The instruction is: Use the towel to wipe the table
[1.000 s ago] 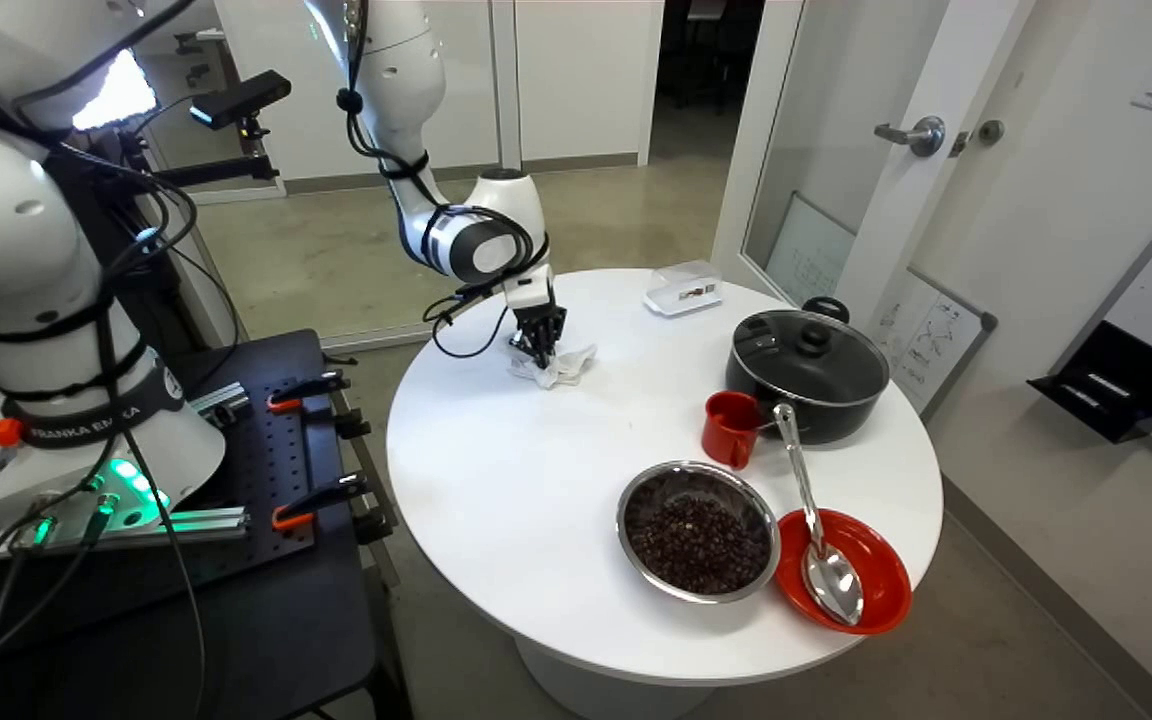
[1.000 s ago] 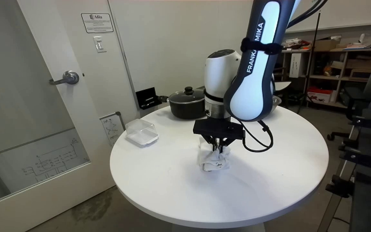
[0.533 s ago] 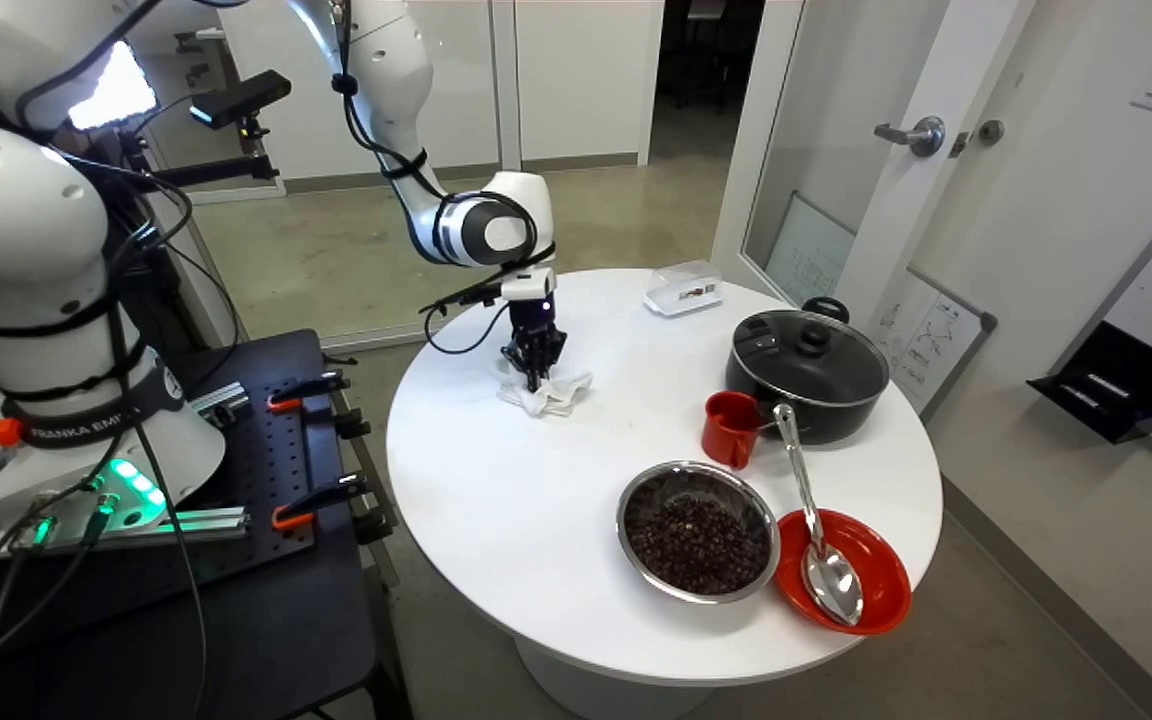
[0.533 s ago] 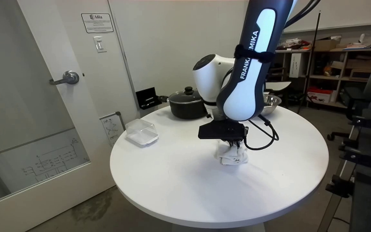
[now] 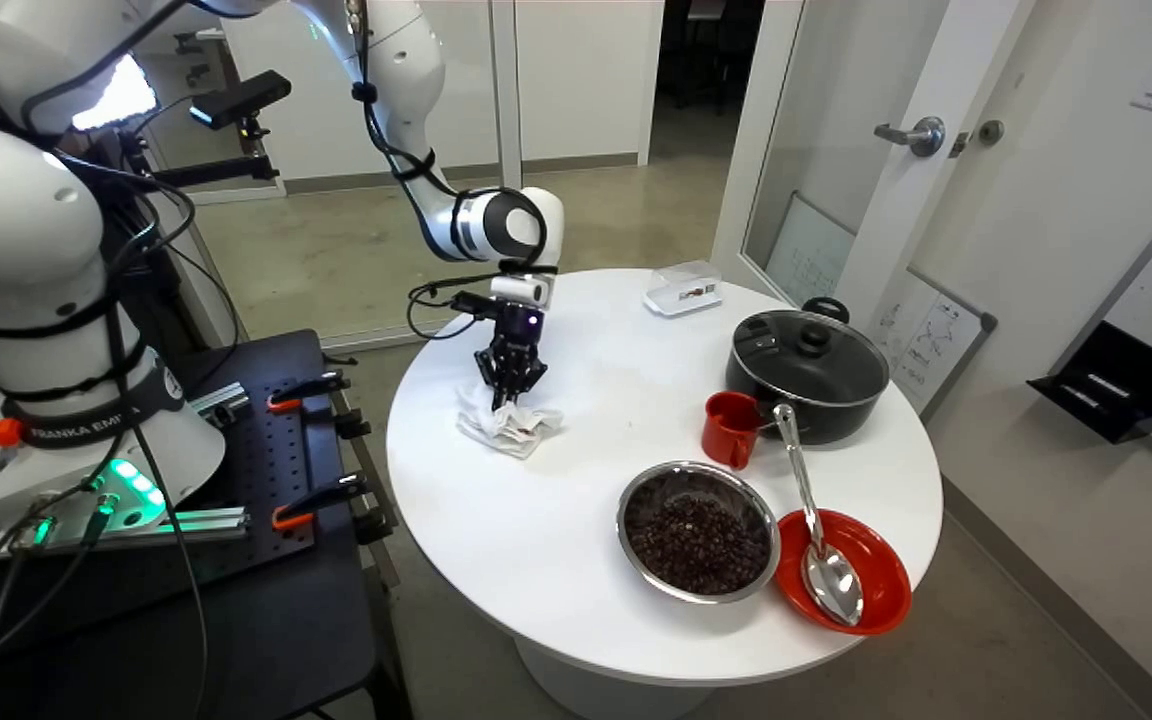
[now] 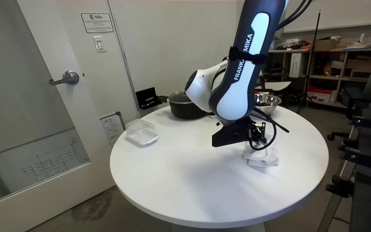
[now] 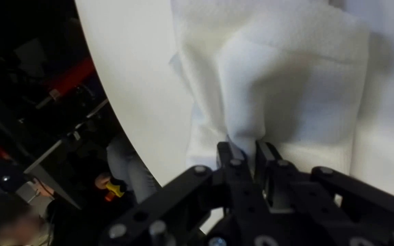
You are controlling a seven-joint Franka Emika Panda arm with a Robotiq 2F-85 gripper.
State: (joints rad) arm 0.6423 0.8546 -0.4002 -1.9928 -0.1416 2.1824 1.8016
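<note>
Black fingers (image 7: 238, 181) pinch the towel (image 7: 279, 78) on the table (image 5: 586, 455).

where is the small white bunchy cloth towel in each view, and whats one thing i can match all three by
In an exterior view: the small white bunchy cloth towel lies slightly left of and below centre.
In an exterior view: the towel lies right of and below centre.
In the wrist view: the towel looms large, mostly right of centre, a fold pinched in the black gripper.
Shared landmark: the round white table beneath it.
</note>
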